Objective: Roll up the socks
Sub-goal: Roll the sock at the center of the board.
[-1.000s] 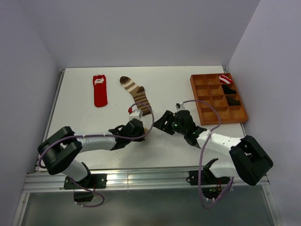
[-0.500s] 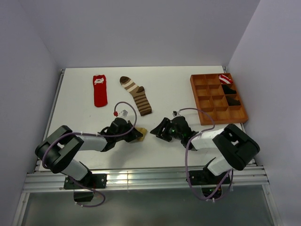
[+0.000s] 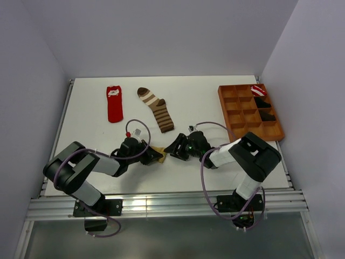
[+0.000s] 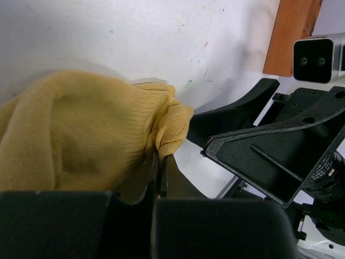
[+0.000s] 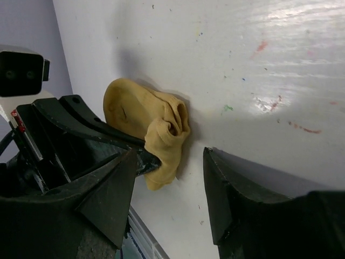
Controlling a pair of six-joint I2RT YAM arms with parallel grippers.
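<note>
The mustard-yellow sock (image 3: 159, 151) lies bunched on the table near the front middle; it also shows in the left wrist view (image 4: 81, 135) and in the right wrist view (image 5: 151, 124). My left gripper (image 3: 154, 155) is shut on a fold of its edge. My right gripper (image 3: 173, 149) is open, low over the table, its jaws just right of the sock and not touching it. The red sock with a white mark (image 3: 114, 103) and the brown-and-tan striped sock (image 3: 156, 108) lie flat at the back left.
A wooden compartment tray (image 3: 249, 128) stands at the right; it holds a red-and-white striped bundle (image 3: 259, 90) and black bundles (image 3: 265, 108). Walls close the table on the left, back and right.
Both grippers have moved left, the right one further. The left gripper has drawn the yellow sock left with it; the right gripper has come up close to the sock's right side.
</note>
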